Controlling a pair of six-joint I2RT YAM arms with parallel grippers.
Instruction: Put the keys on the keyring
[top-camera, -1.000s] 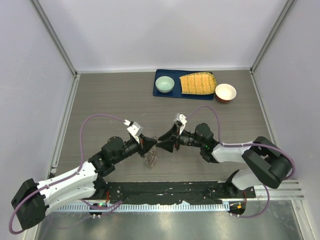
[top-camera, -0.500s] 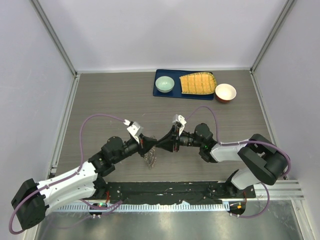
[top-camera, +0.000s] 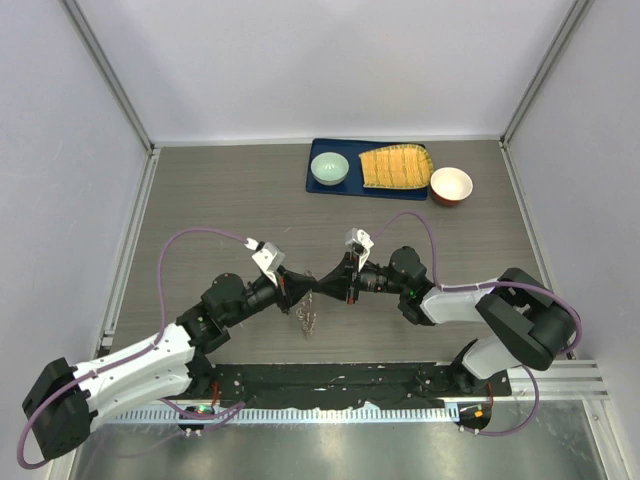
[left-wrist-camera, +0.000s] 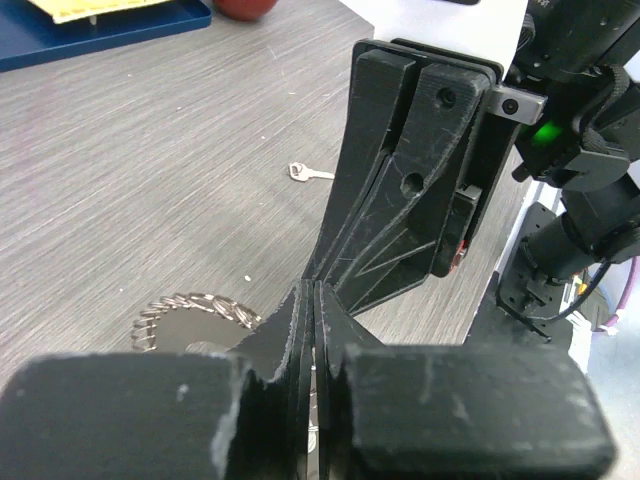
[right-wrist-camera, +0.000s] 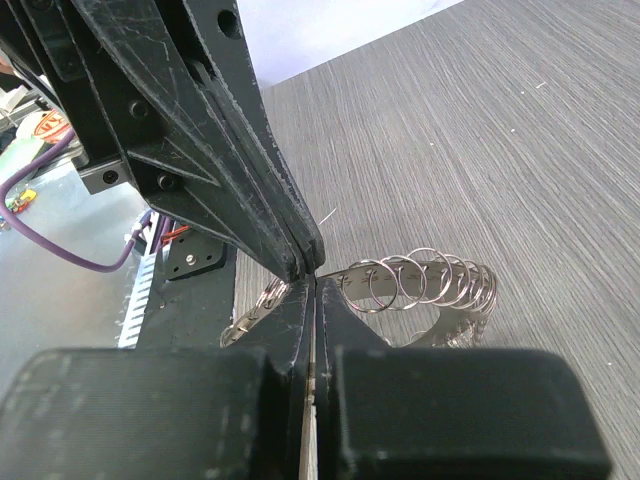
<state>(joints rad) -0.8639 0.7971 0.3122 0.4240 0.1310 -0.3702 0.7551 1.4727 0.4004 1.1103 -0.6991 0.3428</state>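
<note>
The keyring hangs just under the spot where the two claws meet tip to tip, near the middle of the bench and close above it. I cannot tell whether its lower edge touches the wood.

The left claw reaches in from the left with its fingers pressed fully together. It appears to pinch the ring's thin rim, probably to carry the ring and keep it upright so the rim is easy to reach.

The keyring is a flat grey metal band bent into a circle. It is fringed all round with small wire loops that overlap like a coil, so it looks like a wreath. From the right wrist view the band curves away to the right of the fingertips. It is thin and springy-looking, and I judge it would swing or twist if only one side held it.

The right claw comes in from the right, also closed tight. Its tips are against the left claw's and seem to nip the same rim. Two holds side by side would steady the ring or let it pass from one claw to the other.

The key is small and silver with a round head. It lies flat on the bench, well apart from the ring and not yet picked up, so the threading has not begun.
</note>
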